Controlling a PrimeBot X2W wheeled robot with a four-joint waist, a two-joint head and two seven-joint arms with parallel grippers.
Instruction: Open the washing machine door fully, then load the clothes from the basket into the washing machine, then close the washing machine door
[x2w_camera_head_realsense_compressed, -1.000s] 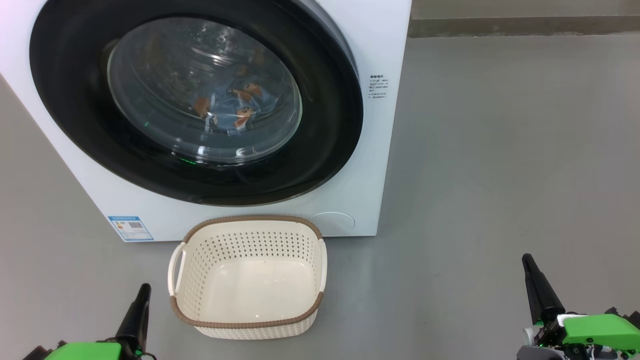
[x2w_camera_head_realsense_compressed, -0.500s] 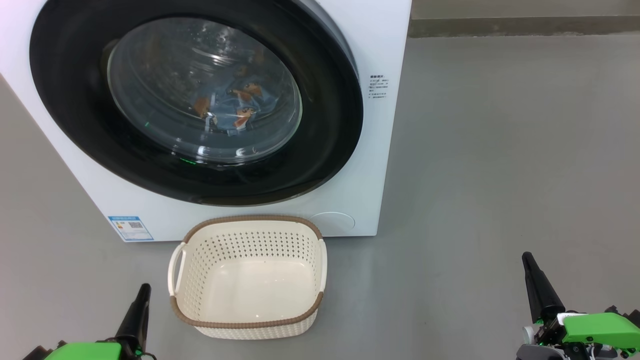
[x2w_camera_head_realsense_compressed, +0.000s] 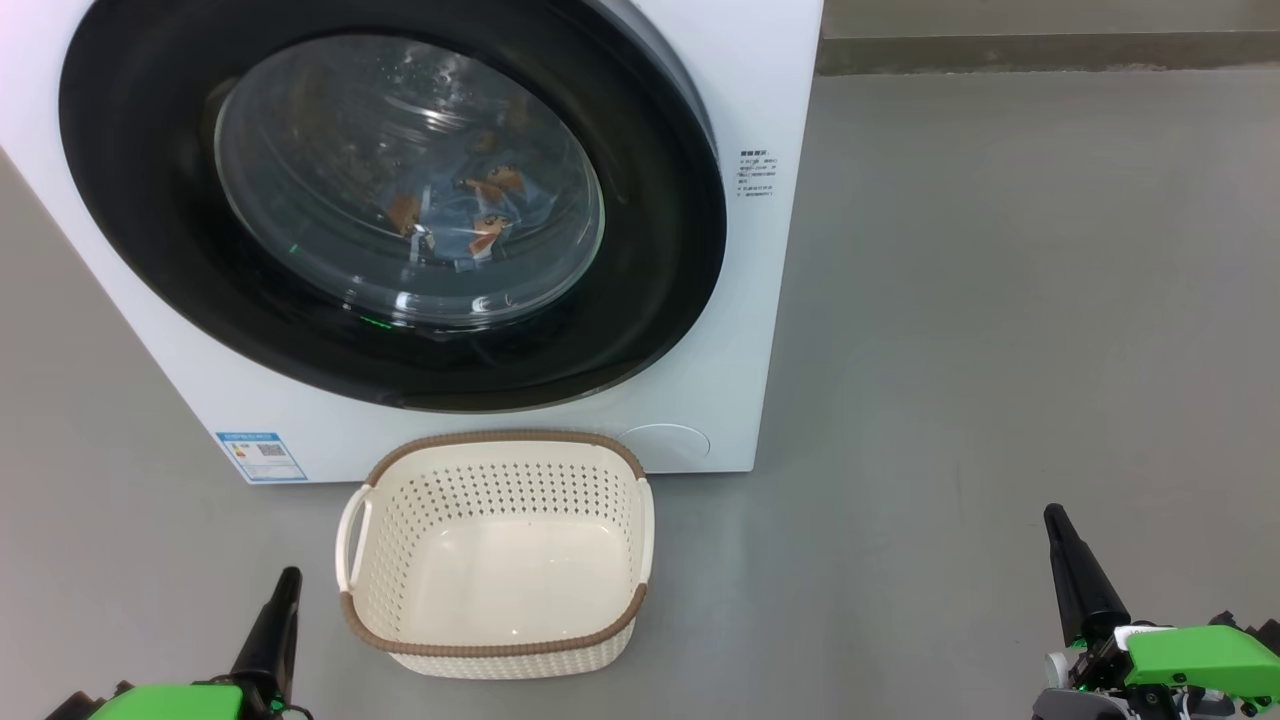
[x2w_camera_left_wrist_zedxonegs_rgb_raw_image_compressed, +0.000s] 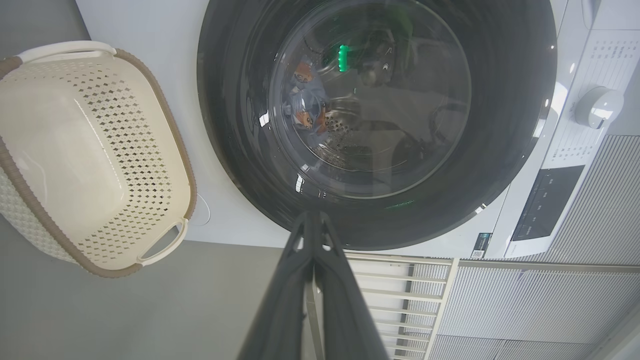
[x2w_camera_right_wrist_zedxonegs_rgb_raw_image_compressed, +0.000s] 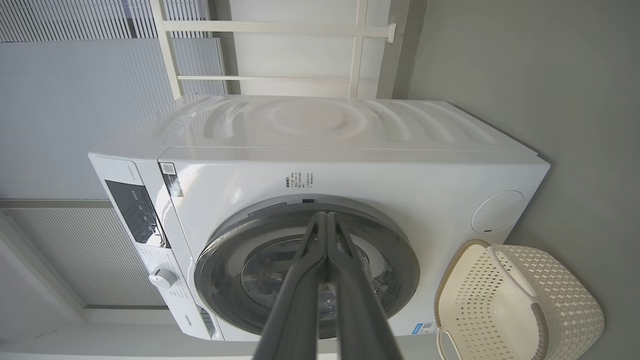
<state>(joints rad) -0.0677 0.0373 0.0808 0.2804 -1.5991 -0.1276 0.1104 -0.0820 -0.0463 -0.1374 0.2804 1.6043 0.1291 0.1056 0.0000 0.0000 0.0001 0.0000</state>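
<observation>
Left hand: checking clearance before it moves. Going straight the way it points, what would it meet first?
Probably the rim of the round glossy black door on the white boxy washing machine; nothing shows between it and the left hand, though depth is unclear.

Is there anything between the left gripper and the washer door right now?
Nothing visible does. The left gripper points straight at the closed door, with just floor below it. The empty basket sits off to one side, in front of the washer.
</observation>
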